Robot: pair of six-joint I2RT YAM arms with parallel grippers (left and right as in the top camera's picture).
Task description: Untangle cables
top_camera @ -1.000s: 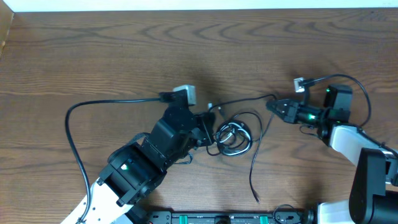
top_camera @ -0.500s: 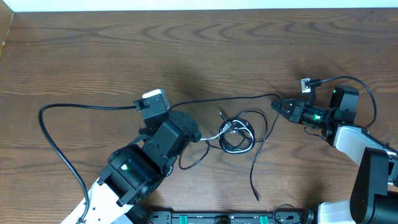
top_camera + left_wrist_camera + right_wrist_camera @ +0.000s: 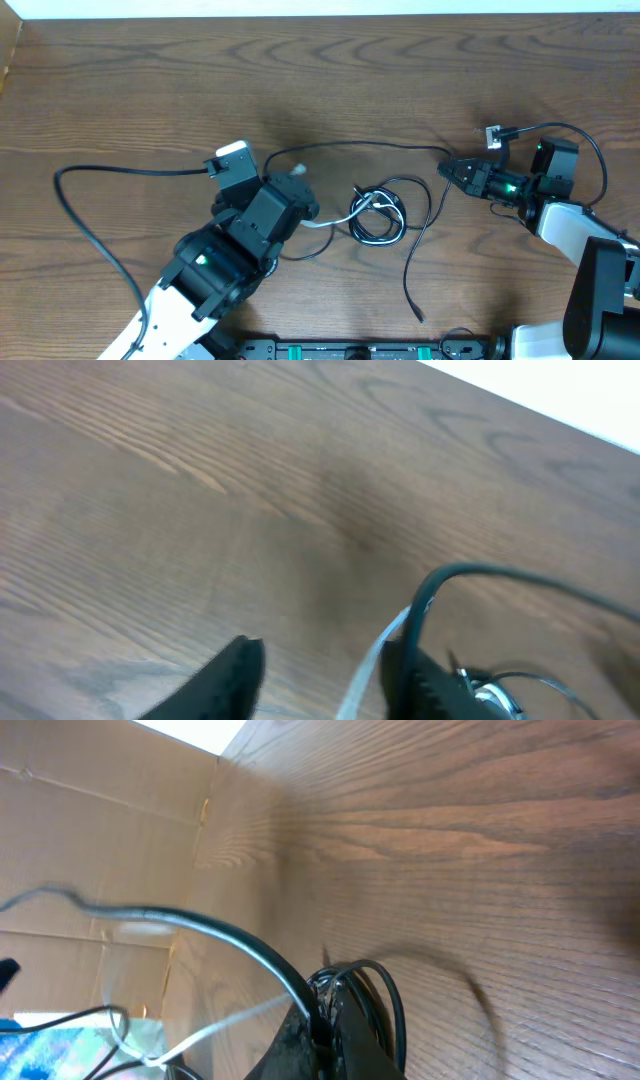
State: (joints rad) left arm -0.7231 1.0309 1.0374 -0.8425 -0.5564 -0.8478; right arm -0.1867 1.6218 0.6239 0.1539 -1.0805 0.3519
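— On our left side, we are letting go: the left hand is standing spread now. A moment ago it was pressed together and dragging away from the coil.

— And where is the white cable lying?

— We are seeing it loose in the gap between the fingers, close to one of them, not pinched. One end is now reaching out to the left of the coil, up in the air by the left hand. The other end is still looping in among the black turns.

— So we are only getting part of it out.

— That is how we are judging it. The release is also showing in the black cable. A moment ago it was running nearly straight across to the right hand; now it is sagging in a slack arc on the far side of the coil.

— Is the right hand doing anything?

— We are keeping it pressed together on that black cable, well to the right of the coil, like an anchor.

— What are we taking from this?

— We are probably releasing in order to take a new grip. The coil is looking looser but is still tangled. We are reckoning the task is well short of done, and we are likely needing another pull on the white cable.
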